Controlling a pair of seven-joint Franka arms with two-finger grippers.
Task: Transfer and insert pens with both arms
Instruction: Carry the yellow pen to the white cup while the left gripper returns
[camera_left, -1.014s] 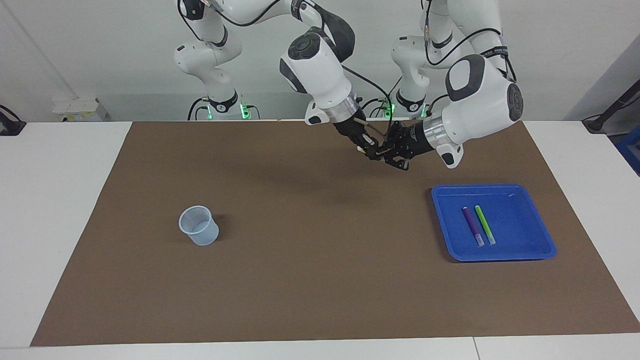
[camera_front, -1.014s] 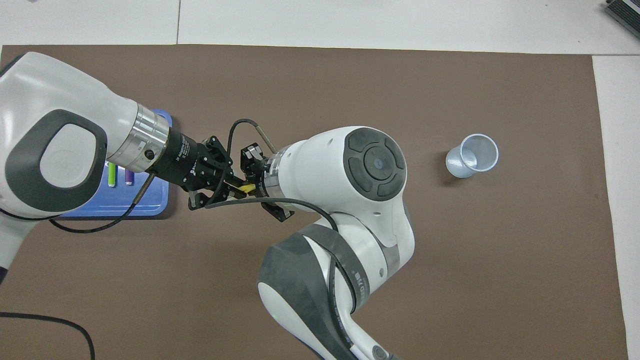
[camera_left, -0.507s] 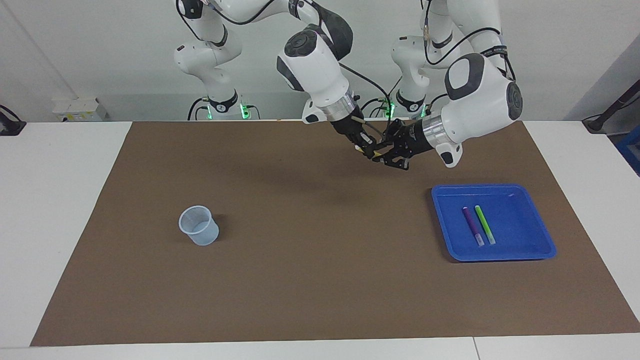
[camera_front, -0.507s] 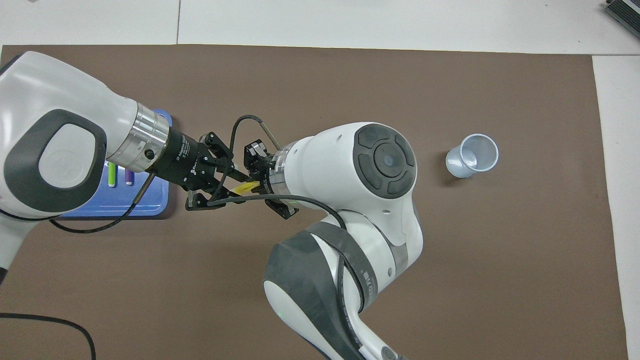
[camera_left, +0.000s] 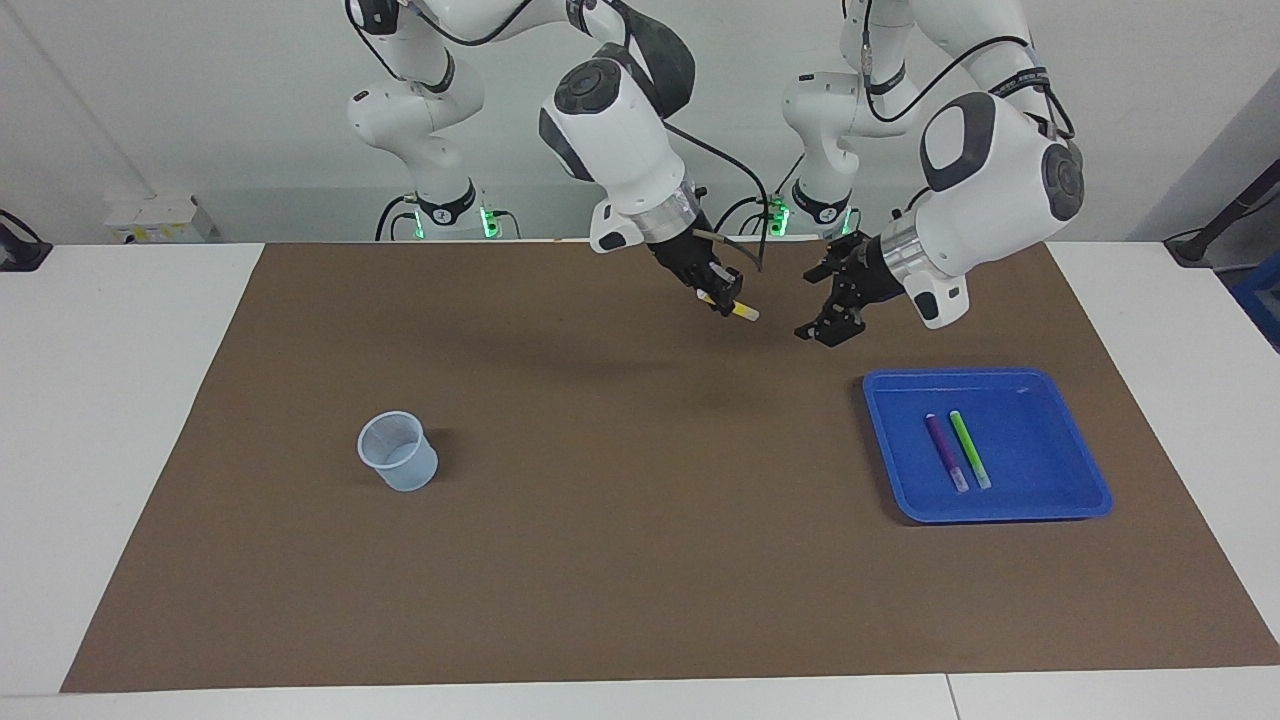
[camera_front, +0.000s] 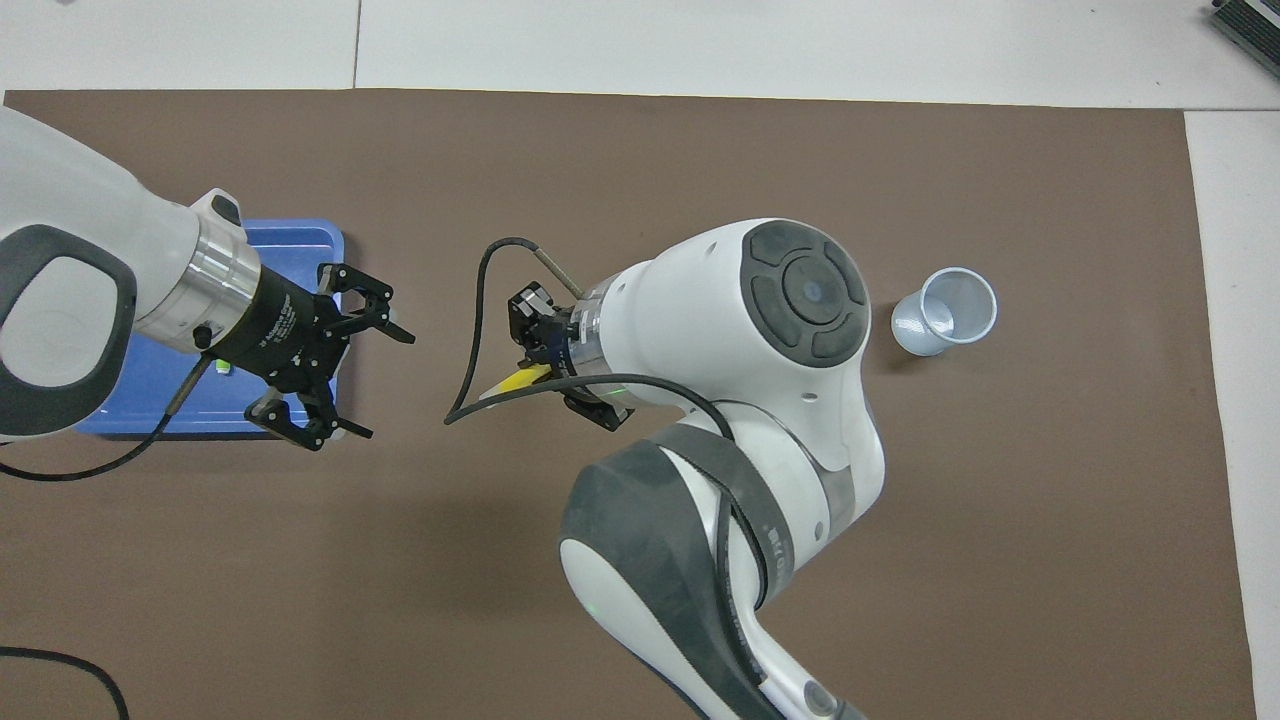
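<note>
My right gripper (camera_left: 722, 297) is shut on a yellow pen (camera_left: 741, 312), whose pale end sticks out slantwise over the brown mat (camera_left: 640, 560); in the overhead view the yellow pen (camera_front: 518, 381) shows just past the right wrist. A short gap away, my left gripper (camera_left: 813, 305) hangs open and holds nothing, over the mat beside the blue tray (camera_left: 1000, 375). The overhead view shows the left gripper (camera_front: 385, 385) with its fingers spread wide. A purple pen (camera_left: 945, 452) and a green pen (camera_left: 969, 448) lie side by side in the tray.
A translucent pale cup (camera_left: 398, 451) stands upright on the mat toward the right arm's end of the table, also in the overhead view as the cup (camera_front: 945, 312). The white bases of my two arms, with green lights, stand at the robots' end. White table surrounds the mat.
My left gripper has opened, let go of the yellow pen and drawn back toward the tray. The right gripper keeps the pen and has shifted slightly toward the cup's end.
</note>
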